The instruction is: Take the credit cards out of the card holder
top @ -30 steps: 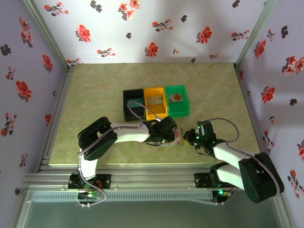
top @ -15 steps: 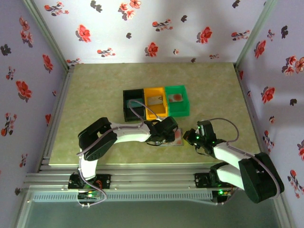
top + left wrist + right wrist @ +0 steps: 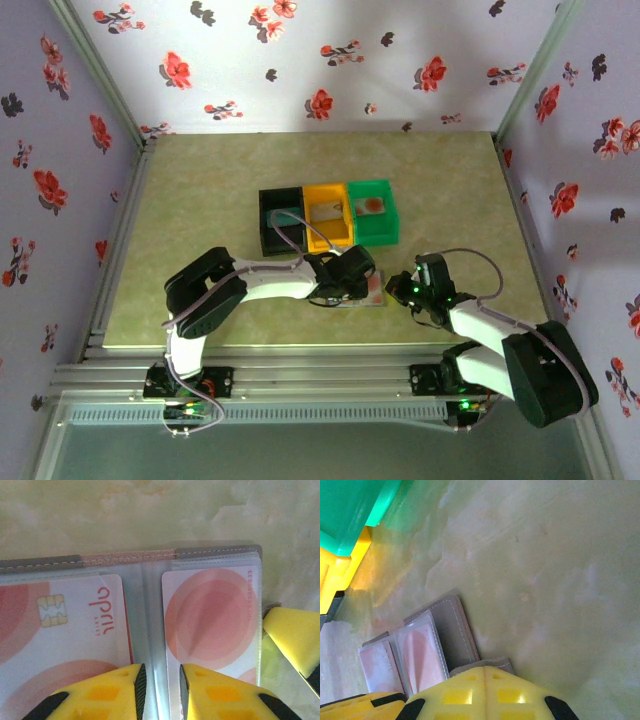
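The left gripper (image 3: 161,674), narrowly spread, sits over pale red-blotted cards (image 3: 210,615) in the flat grey wallet (image 3: 216,551); the right gripper (image 3: 484,676), pressed together, touches its flap.

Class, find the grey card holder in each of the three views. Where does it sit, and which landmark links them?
Top external: card holder just below centre, partly covered.
Left wrist: card holder across the lower frame, stitched edge uppermost.
Right wrist: card holder lower left, lying open.
Shared landmark: the pale card with the red-orange circle, in its pocket.
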{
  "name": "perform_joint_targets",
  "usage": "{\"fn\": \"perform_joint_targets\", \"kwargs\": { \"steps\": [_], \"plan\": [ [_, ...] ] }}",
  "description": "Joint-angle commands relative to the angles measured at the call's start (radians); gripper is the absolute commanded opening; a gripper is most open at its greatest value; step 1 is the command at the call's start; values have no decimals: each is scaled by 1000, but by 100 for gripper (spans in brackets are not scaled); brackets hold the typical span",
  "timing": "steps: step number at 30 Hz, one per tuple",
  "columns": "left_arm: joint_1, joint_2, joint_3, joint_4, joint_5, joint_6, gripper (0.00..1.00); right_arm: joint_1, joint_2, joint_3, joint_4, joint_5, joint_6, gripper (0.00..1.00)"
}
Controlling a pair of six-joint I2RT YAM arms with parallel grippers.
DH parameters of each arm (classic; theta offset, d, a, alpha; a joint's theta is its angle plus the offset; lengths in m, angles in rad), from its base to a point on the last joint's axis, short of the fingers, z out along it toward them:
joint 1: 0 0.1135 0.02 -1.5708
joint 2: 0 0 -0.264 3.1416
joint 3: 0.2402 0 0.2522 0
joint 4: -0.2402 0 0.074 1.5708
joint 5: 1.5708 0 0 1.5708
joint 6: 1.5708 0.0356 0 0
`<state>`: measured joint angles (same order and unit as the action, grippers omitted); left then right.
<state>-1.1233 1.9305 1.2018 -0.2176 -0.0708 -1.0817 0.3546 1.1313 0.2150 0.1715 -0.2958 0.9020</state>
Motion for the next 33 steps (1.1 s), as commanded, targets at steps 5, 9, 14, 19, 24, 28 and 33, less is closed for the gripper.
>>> {"fn": "perform_joint_targets", "kwargs": {
  "steps": [5, 9, 14, 19, 24, 28, 33],
  "plan": [
    [-6, 49, 39, -41, -7, 33, 28, 7, 15, -22, -99, 10, 11, 0],
    [-6, 64, 48, -58, -6, 38, 27, 7, 13, -20, -102, 9, 9, 0],
    [-5, 75, 54, -67, -4, 43, 27, 7, 16, -16, -102, 10, 8, 0],
    [-9, 75, 69, -65, 1, 54, 25, 7, 29, -11, -95, 3, 7, 0],
    [-15, 91, 85, -52, 12, 59, 24, 10, 45, -9, -80, -6, 7, 0],
    [-14, 96, 71, -17, 29, 53, 23, 9, 48, -14, -73, -5, 8, 0],
    [-14, 88, 54, 25, 38, 57, 20, 9, 50, -19, -66, -6, 8, 0]
  ]
}}
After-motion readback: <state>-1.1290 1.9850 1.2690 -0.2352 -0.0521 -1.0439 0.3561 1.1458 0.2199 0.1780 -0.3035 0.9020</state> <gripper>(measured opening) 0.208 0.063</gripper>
